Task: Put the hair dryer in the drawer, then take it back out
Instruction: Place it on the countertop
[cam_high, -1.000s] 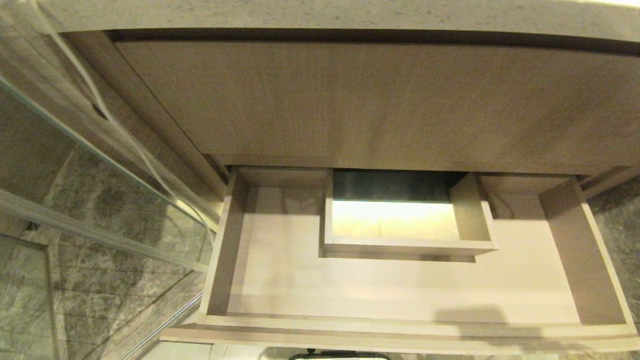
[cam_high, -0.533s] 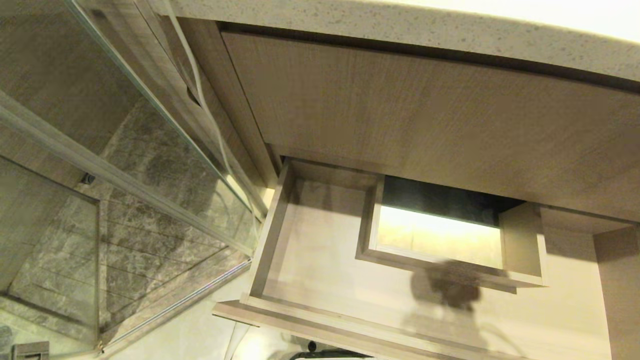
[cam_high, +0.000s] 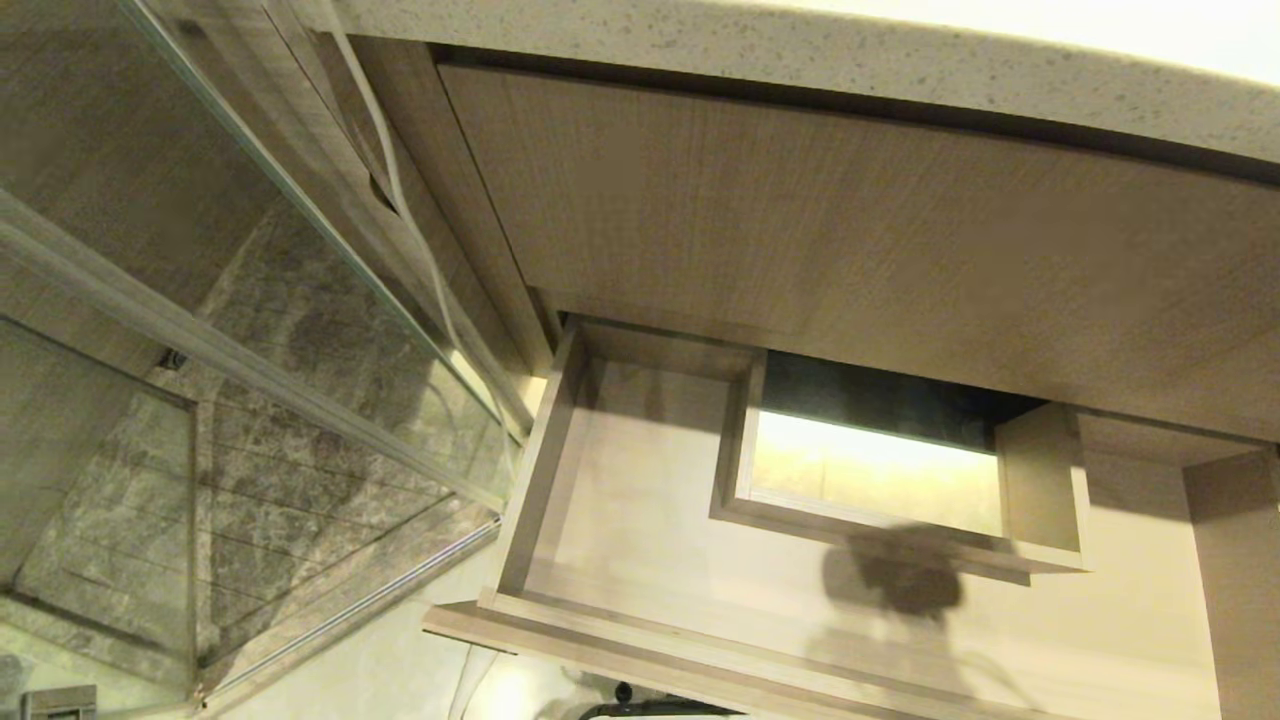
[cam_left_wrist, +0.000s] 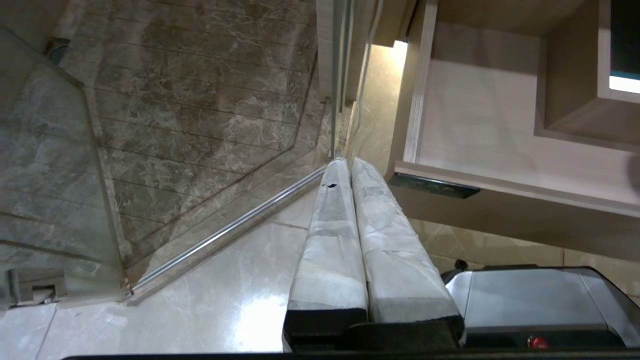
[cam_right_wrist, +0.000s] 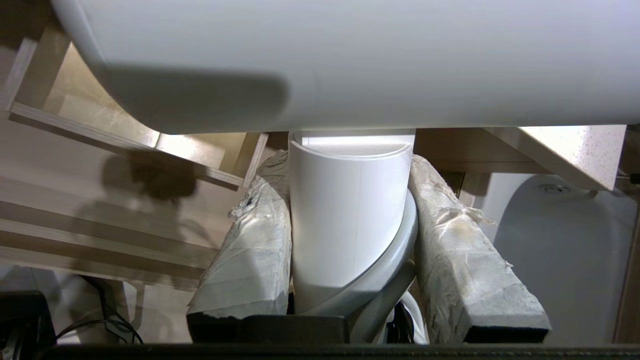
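From the head camera I see neither arm, only a dark shadow on the floor of the open drawer (cam_high: 640, 520). The right wrist view gives me just part of the hair dryer (cam_right_wrist: 350, 215): its barrel runs off the edges and its cord is mostly hidden. The handle sits squarely between the right gripper (cam_right_wrist: 350, 150) pads, both pressed against it, clamped. The left gripper (cam_left_wrist: 347, 162) has its fingers pressed together, holding nothing, beside the drawer's front corner.
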